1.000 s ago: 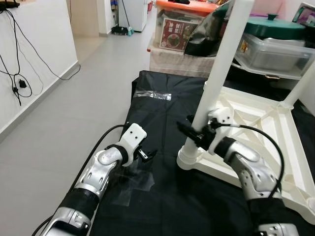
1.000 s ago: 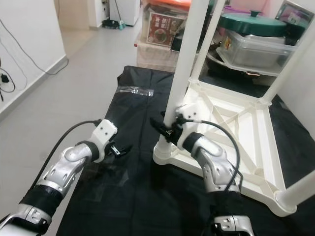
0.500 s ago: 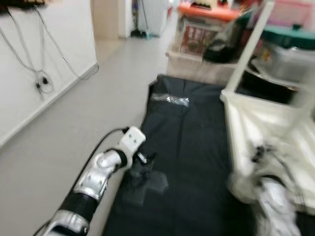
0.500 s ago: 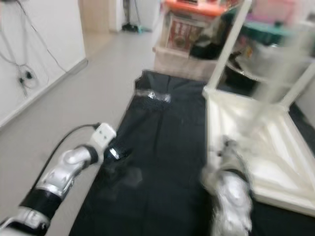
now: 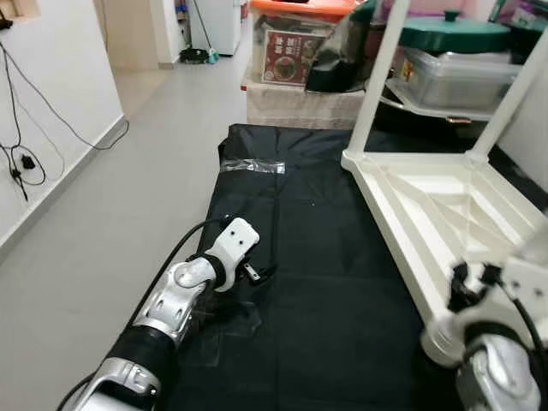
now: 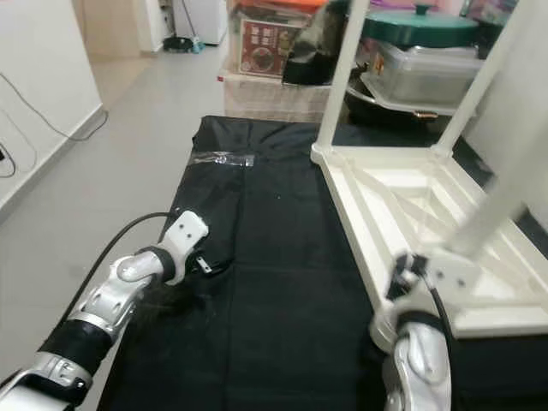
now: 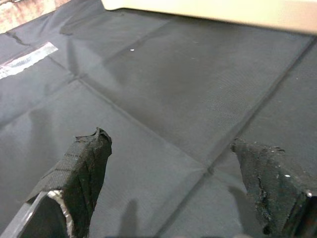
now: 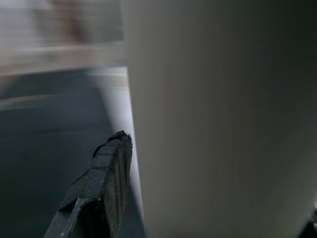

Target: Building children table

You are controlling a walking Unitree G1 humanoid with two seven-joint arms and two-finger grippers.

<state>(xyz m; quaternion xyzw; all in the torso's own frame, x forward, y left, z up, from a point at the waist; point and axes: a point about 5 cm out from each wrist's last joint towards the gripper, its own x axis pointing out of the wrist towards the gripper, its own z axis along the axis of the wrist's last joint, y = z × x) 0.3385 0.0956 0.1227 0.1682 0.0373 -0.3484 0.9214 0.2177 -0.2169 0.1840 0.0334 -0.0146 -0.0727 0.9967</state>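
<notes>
A: Left first: what's the left gripper [image 5: 259,274] doing?
B: Hovering low over the black mat [image 5: 342,282], fingers spread wide, holding nothing; probably just parked clear.
A: And the table [image 5: 445,201]?
B: Upside down on the mat so legs can go in from above.
A: The right gripper [image 6: 402,278]?
B: At the near leg [image 6: 505,193], by its corner socket; one finger [image 8: 101,186] lies against it. It's swinging the table round by the leg, but I can't tell if it's clamped.
A: Containers?
B: A clear tub [image 5: 458,77] behind; contents unclear.

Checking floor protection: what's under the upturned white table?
A black mat lies under the white table, spreading past it toward the left gripper. What lies beneath the frame itself is covered.
</notes>
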